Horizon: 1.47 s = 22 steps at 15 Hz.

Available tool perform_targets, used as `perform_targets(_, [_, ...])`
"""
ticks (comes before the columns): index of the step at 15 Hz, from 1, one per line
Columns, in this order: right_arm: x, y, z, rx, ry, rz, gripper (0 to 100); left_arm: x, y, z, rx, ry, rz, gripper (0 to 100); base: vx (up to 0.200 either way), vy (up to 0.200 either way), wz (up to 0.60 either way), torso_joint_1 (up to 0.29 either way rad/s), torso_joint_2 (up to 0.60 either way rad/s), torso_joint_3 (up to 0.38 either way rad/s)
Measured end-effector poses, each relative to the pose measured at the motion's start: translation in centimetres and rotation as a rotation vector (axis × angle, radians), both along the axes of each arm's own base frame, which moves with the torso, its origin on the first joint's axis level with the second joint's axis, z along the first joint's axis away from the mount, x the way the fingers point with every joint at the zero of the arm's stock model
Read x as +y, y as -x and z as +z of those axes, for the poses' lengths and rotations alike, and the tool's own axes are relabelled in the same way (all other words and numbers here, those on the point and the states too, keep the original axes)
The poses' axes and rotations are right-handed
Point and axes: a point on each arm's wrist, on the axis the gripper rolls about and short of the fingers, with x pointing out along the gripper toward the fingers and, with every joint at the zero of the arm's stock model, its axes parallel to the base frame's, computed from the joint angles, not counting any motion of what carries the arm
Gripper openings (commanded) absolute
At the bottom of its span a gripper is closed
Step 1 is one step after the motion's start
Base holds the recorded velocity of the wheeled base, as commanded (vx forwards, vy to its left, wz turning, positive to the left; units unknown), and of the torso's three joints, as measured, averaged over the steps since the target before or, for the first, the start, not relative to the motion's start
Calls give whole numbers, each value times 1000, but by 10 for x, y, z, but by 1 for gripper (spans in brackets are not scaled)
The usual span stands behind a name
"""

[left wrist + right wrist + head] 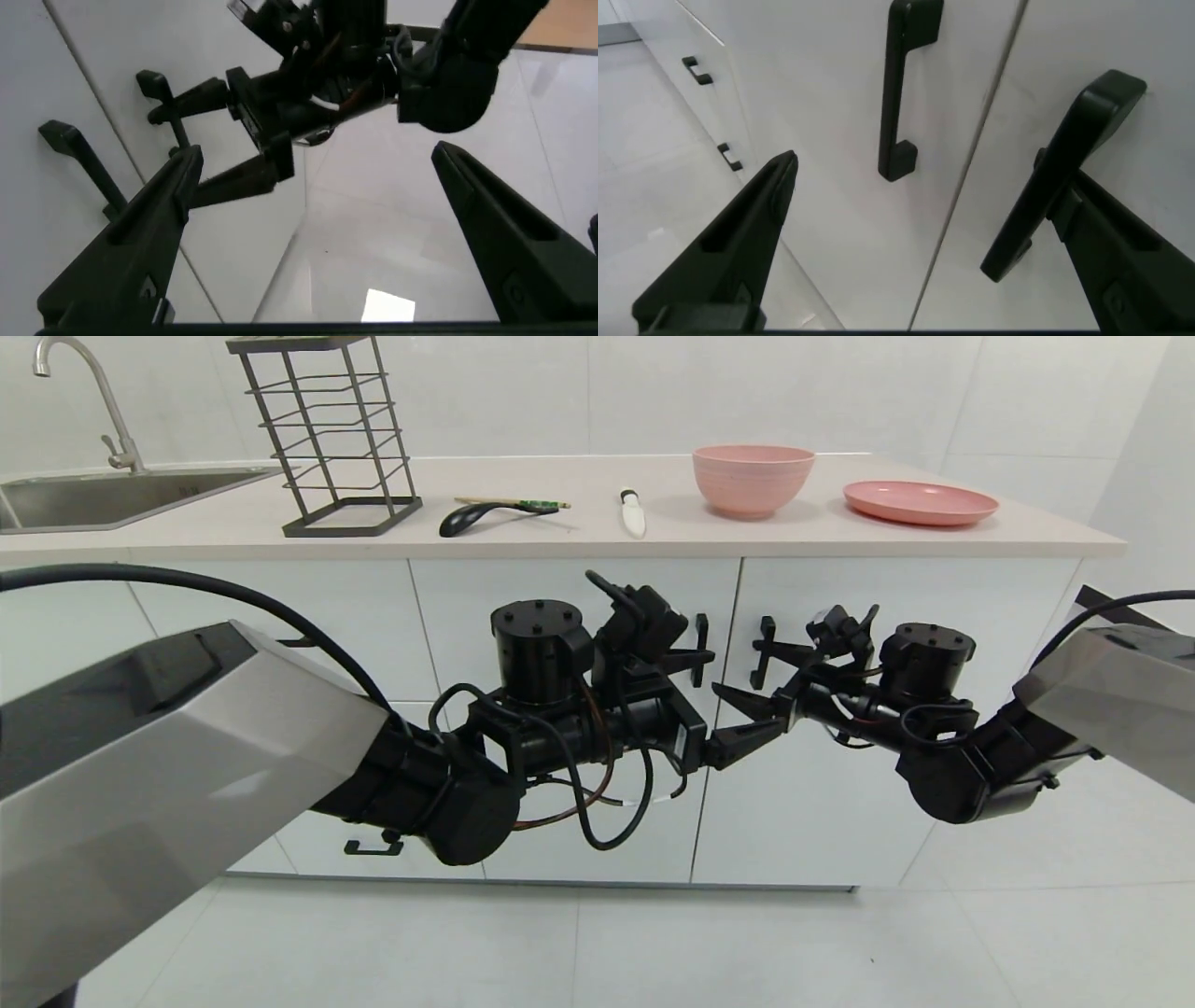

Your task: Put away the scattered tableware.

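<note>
A long white stone-like counter (579,537) runs left to right along the far wall, a steel sink (112,499) sunk into its left end. On it, from left to right, lie:
- a tall black wire rack (347,528)
- a glossy black spoon (462,520) touching thin chopsticks (523,504), both lengthwise left to right
- a small white knife-like utensil (634,513) pointing near to far
- a round matte pink bowl (752,481)
- a flat pink plate (920,502)

All the tableware sits above and beyond both claws, which hang low before the white cabinet doors (579,588). The left gripper (318,157) is spread and empty, as is the right gripper (915,163).

The bowl and plate look nearer the right arm. The spoon and chopsticks look nearer the left.
</note>
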Motion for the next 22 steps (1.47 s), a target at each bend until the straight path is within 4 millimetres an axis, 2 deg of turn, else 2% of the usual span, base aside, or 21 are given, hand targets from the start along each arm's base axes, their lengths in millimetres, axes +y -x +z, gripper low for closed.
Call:
perform_targets(2, [0, 6, -1, -11, -2, 53, 100, -2, -8, 4, -18, 16, 32, 100, 0, 0, 0, 0, 0, 0])
perform_targets(5, [-5, 29, -2, 18, 1, 90, 100, -11, -19, 9, -38, 35, 33, 100, 0, 0, 0, 0, 0, 0])
perform_targets(11, [-27, 117, 14, 112, 13, 101, 100, -41, -46, 11, -11, 36, 62, 100, 0, 0, 0, 0, 0, 0])
perform_targets(13, [-31, 133, 18, 122, 16, 99, 100, -59, -49, 14, -29, 62, 14, 100, 0, 0, 0, 0, 0, 0])
perform_targets(17, [-39, 135, 18, 120, 12, 92, 100, -102, -24, 7, -51, 80, -145, 100, 0, 0, 0, 0, 0, 0])
perform_targets(22, [-65, 114, 9, 122, 7, 8, 100, -108, -21, 4, -53, 83, -156, 100, 0, 0, 0, 0, 0, 0])
